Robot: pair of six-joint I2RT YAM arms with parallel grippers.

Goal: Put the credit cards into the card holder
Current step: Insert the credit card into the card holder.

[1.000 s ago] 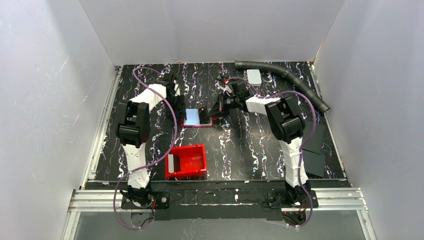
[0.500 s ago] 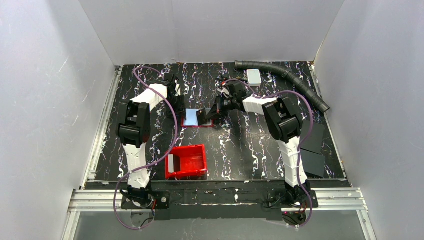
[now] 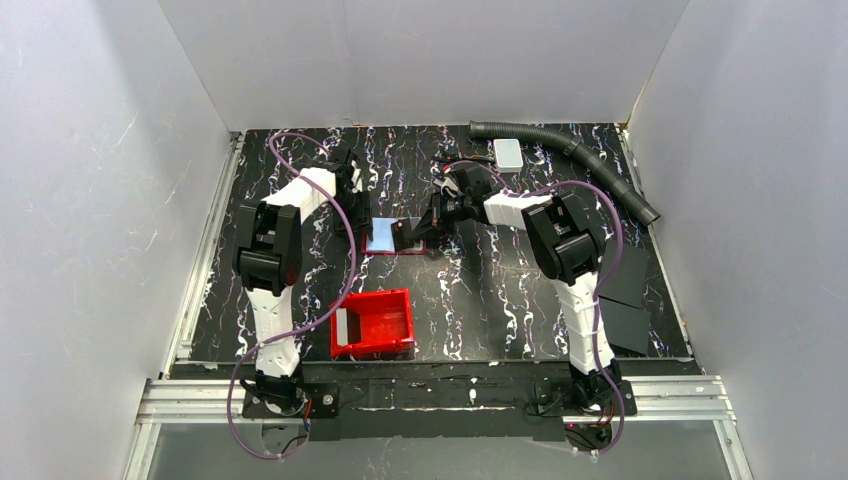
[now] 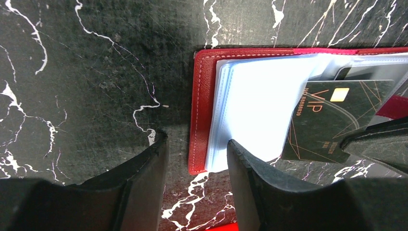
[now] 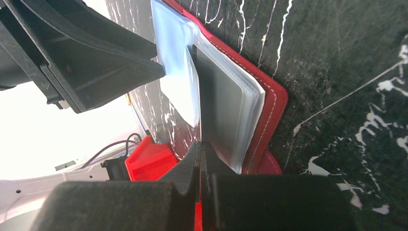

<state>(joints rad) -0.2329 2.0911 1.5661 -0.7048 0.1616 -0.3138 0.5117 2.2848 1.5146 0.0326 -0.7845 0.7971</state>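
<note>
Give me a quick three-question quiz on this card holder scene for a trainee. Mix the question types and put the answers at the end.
1. True or false: the card holder lies closed.
2. Which one grips the dark VIP card? A) the left gripper B) the right gripper C) neither
3. Fill in: the left gripper has its jaws ___, straddling the holder's red edge.
Key: 1 false, it lies open; 2 B; 3 open.
</note>
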